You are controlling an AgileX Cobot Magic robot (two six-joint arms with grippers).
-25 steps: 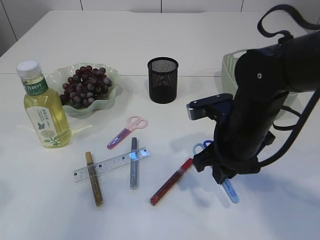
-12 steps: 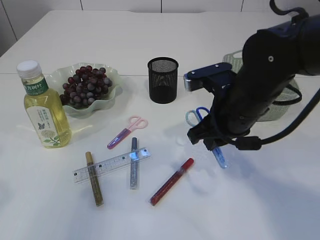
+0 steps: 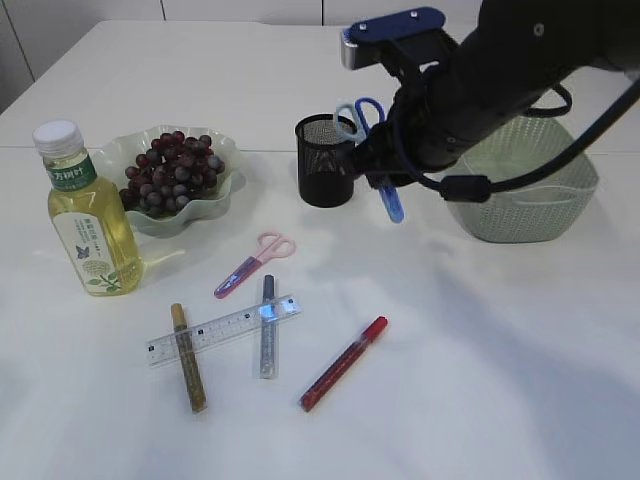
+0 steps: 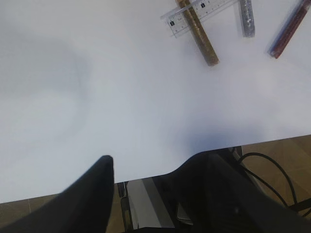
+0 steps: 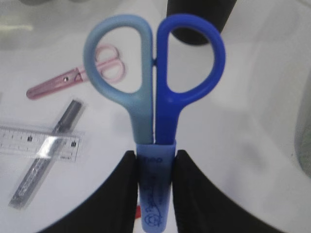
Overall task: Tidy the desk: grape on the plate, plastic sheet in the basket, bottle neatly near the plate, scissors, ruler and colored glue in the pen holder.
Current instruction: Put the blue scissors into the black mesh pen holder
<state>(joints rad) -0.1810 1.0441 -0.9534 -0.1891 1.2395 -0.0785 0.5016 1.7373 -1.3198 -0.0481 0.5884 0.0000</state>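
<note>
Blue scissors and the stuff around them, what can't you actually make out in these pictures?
- Blue scissors: blades hidden in their sheath in the right wrist view; the arm covers their middle in the exterior view.
- Pen holder: inside not visible through the dark mesh in the exterior view; cut off by the top edge in the right wrist view.
- Basket: partly behind the arm, contents unseen.
- Bottle label: too small to read.

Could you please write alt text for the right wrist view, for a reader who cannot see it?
The right tool grips blue scissors by their sheathed blades, handles pointing away. On the white table beyond lie pink scissors, a silver glitter glue tube across a clear ruler, and the black pen holder.
</note>
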